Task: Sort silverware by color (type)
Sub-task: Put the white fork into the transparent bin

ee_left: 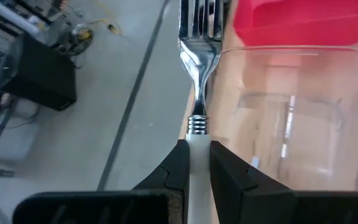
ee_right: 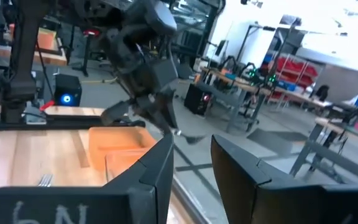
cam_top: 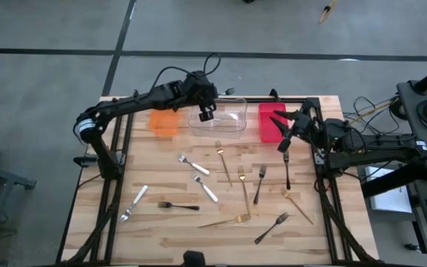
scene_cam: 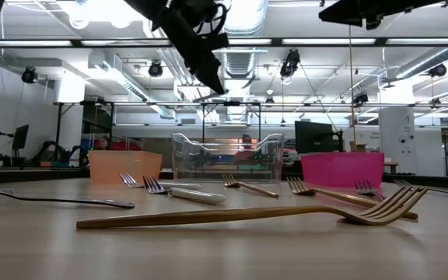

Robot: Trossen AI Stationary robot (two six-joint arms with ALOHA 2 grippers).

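Left gripper: over the clear plastic bin at the table's far edge, jaws clamped on the white handle of a silver-headed fork.
Fork axis: runs straight on from the fingers; in the left wrist view the tines lie past the bin's rim, with the red plastic bin beyond.
Key relation: the bin's opening lies just below and beside the fork; release looks near.
Right gripper: raised beside the red bin, holding nothing, its jaws part open.
Remaining silverware: gold, black and silver pieces scattered mid-table; a long gold fork lies nearest the low camera.
View difference: only the left wrist view shows the grip on the handle; the orange plastic bin shows best from above.
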